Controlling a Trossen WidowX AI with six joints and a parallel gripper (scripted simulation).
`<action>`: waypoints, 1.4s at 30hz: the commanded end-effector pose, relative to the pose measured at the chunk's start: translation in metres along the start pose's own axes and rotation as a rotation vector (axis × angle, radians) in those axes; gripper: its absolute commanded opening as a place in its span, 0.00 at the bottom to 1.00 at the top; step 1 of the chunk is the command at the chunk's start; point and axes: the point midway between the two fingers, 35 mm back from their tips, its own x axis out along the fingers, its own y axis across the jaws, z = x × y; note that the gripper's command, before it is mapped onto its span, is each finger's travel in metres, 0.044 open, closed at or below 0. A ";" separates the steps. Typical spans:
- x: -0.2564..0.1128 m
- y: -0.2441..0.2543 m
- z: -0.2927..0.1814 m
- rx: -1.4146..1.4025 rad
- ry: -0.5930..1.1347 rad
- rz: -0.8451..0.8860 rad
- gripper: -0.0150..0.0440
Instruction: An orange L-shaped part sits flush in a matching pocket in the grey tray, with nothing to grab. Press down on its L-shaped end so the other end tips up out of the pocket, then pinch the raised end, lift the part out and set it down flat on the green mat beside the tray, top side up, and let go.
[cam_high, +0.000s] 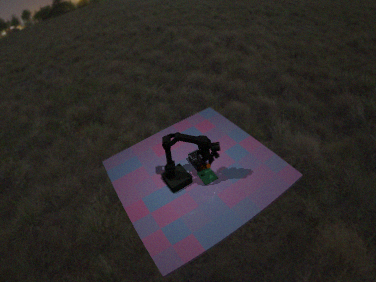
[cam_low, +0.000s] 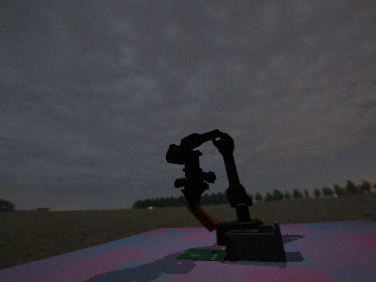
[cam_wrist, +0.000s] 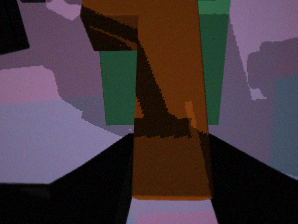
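My gripper (cam_high: 208, 162) (cam_low: 192, 204) (cam_wrist: 169, 142) is shut on the orange L-shaped part (cam_low: 204, 219) (cam_wrist: 172, 65), near its straight end. The part slants in the exterior view, its far end lower and toward the tray. Its L-shaped end shows at the upper left in the wrist view. It is out of the pocket, in the air above the green mat (cam_high: 207, 178) (cam_low: 200, 254) (cam_wrist: 119, 90). The grey tray (cam_low: 257, 245) stands beside the mat; its pocket cannot be made out. In the top view the part is small and partly hidden by the gripper.
The arm's dark base (cam_high: 177, 179) stands close to the mat and tray in the top view. Pink, blue and purple patches cover the floor (cam_high: 220, 215). The arm's shadow falls across the floor beside the mat.
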 end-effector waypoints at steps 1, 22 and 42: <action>0.007 0.001 0.000 -0.005 0.002 0.002 0.25; 0.039 0.001 0.000 -0.005 0.002 0.002 0.25; 0.064 0.001 0.000 -0.005 0.002 0.003 0.25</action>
